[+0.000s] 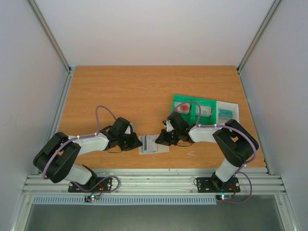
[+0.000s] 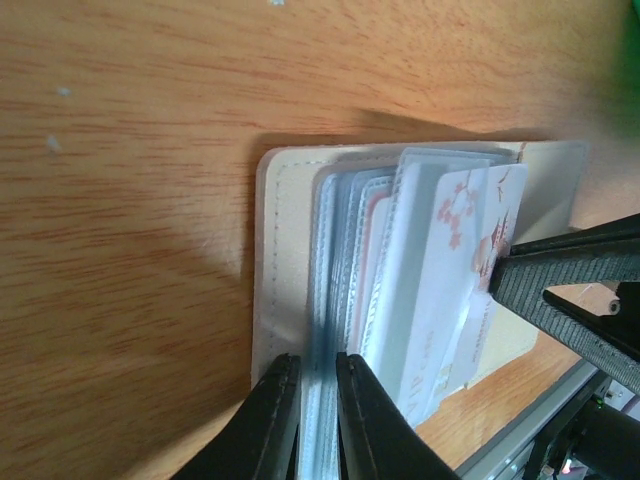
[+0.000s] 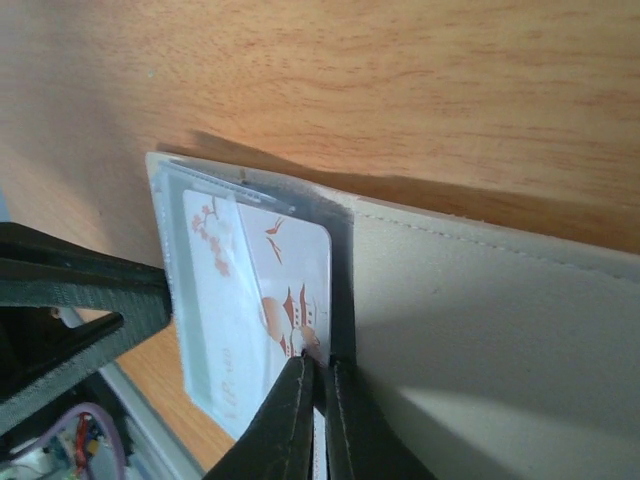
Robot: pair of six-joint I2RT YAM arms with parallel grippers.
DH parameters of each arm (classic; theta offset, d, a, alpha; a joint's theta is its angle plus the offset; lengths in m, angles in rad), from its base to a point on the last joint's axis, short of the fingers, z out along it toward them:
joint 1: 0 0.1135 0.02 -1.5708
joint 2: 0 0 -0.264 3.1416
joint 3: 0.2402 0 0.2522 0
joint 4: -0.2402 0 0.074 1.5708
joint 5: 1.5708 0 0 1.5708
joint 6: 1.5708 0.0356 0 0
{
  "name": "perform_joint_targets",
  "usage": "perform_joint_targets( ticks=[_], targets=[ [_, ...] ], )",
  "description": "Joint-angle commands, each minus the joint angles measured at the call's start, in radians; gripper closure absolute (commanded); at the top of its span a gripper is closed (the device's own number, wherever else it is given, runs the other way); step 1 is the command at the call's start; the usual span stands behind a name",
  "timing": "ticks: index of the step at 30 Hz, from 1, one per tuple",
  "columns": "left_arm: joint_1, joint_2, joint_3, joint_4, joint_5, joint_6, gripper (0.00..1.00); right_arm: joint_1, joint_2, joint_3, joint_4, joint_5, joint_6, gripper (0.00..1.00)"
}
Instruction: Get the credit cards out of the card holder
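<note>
The card holder (image 1: 154,144) lies near the table's front edge between both grippers. It has a cream cover (image 2: 290,250) and translucent blue-grey sleeves. My left gripper (image 2: 318,400) is shut on the edge of the sleeves and shows in the top view (image 1: 137,143). A white card with red marks (image 3: 290,290) sticks partly out of a sleeve. My right gripper (image 3: 320,395) is shut on that card's edge and shows in the top view (image 1: 162,139). In the left wrist view the card (image 2: 470,250) is pinched by the right fingers (image 2: 560,285). The cover also shows in the right wrist view (image 3: 480,340).
A green compartment tray (image 1: 179,100) stands behind the right gripper, with a whitish card with a red spot (image 1: 184,109) and a greyish one (image 1: 206,111) in it. A clear box (image 1: 231,107) beside it holds a teal card (image 1: 224,114). The metal rail (image 1: 154,180) runs along the front edge.
</note>
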Motion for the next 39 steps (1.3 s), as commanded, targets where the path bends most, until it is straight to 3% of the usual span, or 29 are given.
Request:
perform_joint_targets(
  ticks=[1,14,24,27,34,39],
  targets=[
    [-0.003,0.003,-0.001,0.017,-0.015,0.004,0.88,-0.006,-0.004,-0.013,0.012,0.007,0.0,0.98],
    [-0.003,0.001,-0.029,0.077,-0.03,-0.015,0.88,-0.065,-0.099,-0.081,-0.005,0.013,-0.005,0.99],
    [-0.003,-0.045,-0.005,0.006,-0.03,-0.004,0.87,-0.087,-0.173,-0.099,-0.072,0.016,0.002,0.99],
    [-0.003,-0.084,0.008,-0.024,-0.03,-0.004,0.82,-0.089,-0.203,-0.095,-0.104,0.016,0.003,0.99],
    [-0.003,-0.169,0.069,-0.127,-0.023,0.017,0.54,-0.089,-0.278,-0.076,-0.166,0.012,0.017,0.99],
    [-0.003,-0.226,0.072,-0.084,0.023,-0.029,0.35,-0.088,-0.361,-0.06,-0.189,-0.01,0.052,0.99]
  ],
)
